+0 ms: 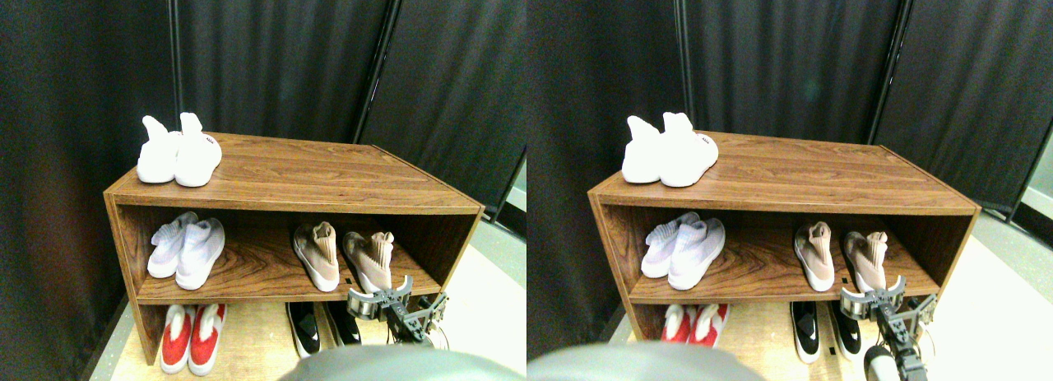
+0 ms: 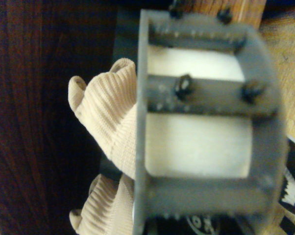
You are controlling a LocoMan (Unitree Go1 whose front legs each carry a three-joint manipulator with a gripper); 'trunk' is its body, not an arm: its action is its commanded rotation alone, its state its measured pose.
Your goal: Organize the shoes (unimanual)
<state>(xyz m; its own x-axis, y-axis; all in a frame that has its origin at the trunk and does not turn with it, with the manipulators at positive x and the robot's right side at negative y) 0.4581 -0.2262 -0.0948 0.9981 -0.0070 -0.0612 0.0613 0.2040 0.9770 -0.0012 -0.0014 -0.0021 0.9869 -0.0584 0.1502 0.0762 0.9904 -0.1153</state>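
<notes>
The right gripper (image 1: 379,298) hovers at the near edge of the middle shelf (image 1: 247,270), just before the right tan shoe (image 1: 369,260); its fingers stand apart. It should probably advance slowly, keeping square to the heel. The tan pair has high ribbed collars (image 2: 106,115) and white soles, right of the shelf's pale pair (image 1: 187,249).

My right manipulator (image 1: 409,313) is dark grey/black, a thin arm w/ blocky joints and a few fine wires looping off its side. At the tip, my fingers (image 1: 380,296) are pale grey, curved prongs on a boxy metal-look head. Close up, one jaw is a dark grey open frame (image 2: 206,129): flat bars round two rectangular windows, black screws and bolt heads along the crossbars, edges worn and speckled.
</notes>
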